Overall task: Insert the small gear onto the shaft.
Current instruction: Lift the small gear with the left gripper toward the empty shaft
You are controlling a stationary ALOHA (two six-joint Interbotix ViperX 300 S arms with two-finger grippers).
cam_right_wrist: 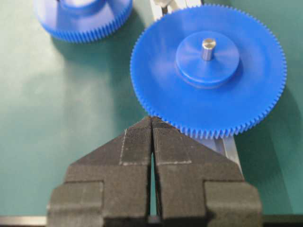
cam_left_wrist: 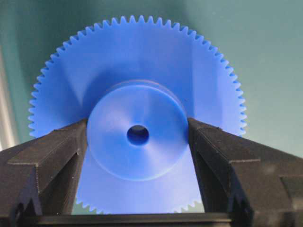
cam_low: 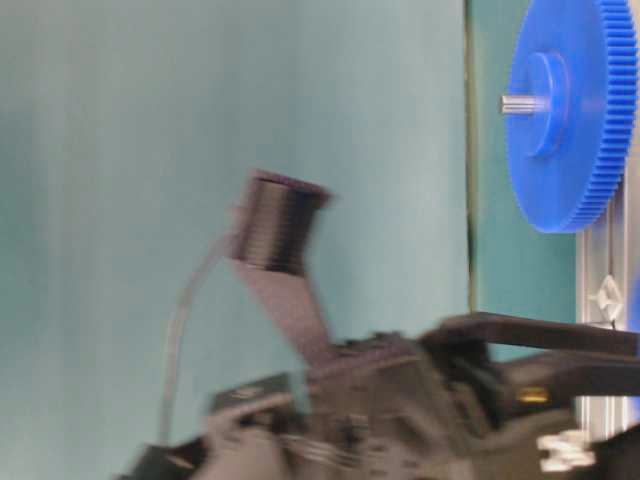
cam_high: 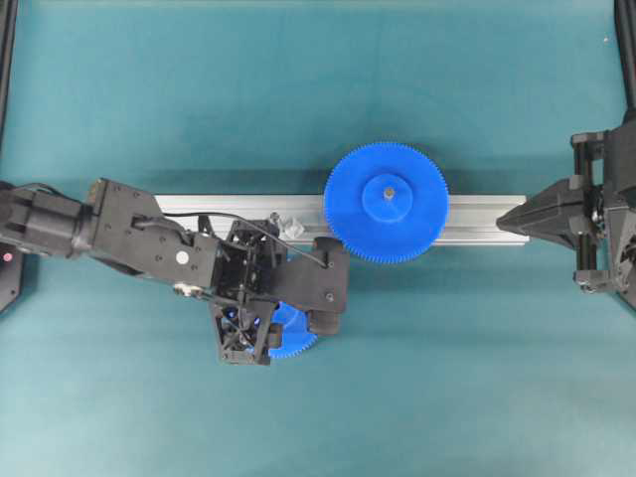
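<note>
Left gripper (cam_left_wrist: 138,137) pinching small gear (cam_left_wrist: 137,137) by hub, lower centre overhead. Right gripper (cam_right_wrist: 152,124) pressed together, empty, right edge, at rail (cam_high: 477,214) end beside larger gear (cam_high: 387,202).

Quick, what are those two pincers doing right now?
Left pincer: closed on the hub of the small blue plastic toothed gear.
Right pincer: shut, holding nothing.

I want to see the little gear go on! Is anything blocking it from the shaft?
Nothing visible does. The left gripper holds the small gear by its hub, just off the rail. The shaft looks bare; the larger gear sits beside it.
</note>
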